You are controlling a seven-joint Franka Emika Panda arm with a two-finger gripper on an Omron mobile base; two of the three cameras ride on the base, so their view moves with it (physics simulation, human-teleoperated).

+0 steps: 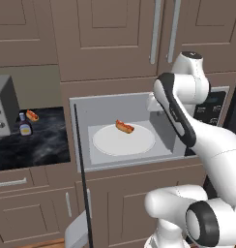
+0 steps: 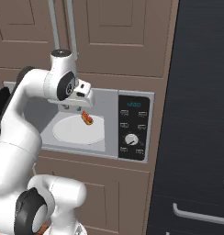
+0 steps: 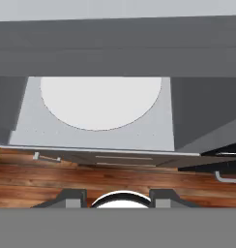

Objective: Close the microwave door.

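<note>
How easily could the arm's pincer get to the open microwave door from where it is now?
Probably yes, fairly easily. The pincer hangs at the microwave opening, above the white plate. The microwave door stands swung out on the left, with nothing visible between them.

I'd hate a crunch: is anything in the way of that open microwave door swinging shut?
The gripper and its arm hang before the microwave mouth, in the door's path; the hot dog lies inside.

1. One microwave [image 1: 125,131] is seen, with one open microwave door [image 1: 82,184].
2. One white plate [image 1: 123,140] is counted inside.
3. Two hot dogs are counted: one [image 1: 124,127] on the plate, one [image 1: 32,115] on the counter [image 1: 37,145].
4. One bottle [image 1: 25,128] is seen.
5. One small oven [image 1: 4,109] is seen.
</note>
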